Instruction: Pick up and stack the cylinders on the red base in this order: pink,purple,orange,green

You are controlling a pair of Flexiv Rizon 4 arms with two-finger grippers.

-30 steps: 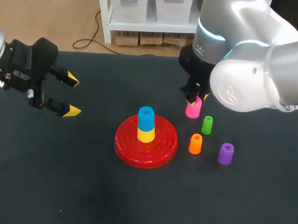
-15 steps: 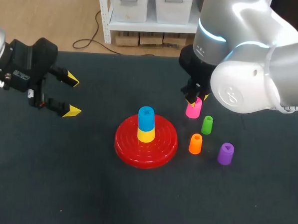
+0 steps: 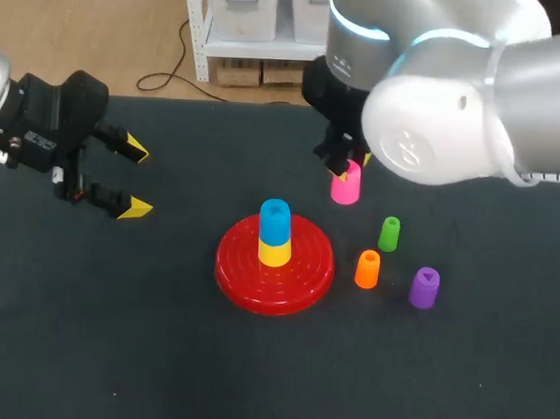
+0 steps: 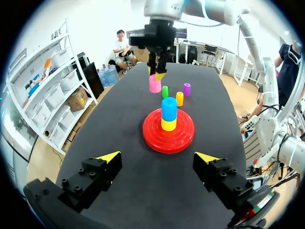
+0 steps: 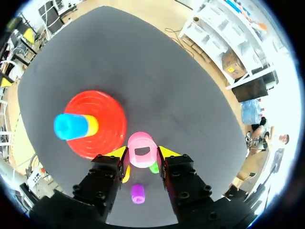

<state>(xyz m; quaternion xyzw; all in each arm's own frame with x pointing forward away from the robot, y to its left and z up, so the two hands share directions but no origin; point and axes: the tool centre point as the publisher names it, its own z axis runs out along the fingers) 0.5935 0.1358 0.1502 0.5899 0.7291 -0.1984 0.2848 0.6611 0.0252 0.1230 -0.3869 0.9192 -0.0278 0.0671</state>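
Note:
My right gripper is shut on the pink cylinder and holds it above the table, behind and to the right of the red base. In the right wrist view the pink cylinder sits between the yellow-tipped fingers. On the base stands a blue cylinder on top of a yellow one. The green, orange and purple cylinders stand upright on the table right of the base. My left gripper hovers open and empty at the far left, facing the base.
The dark table stretches wide on the left and in front of the base. The three loose cylinders stand close together at the right, with small gaps between them.
My right arm has lifted the pink cylinder and carried it left and back, away from the green one. The left arm has kept still.

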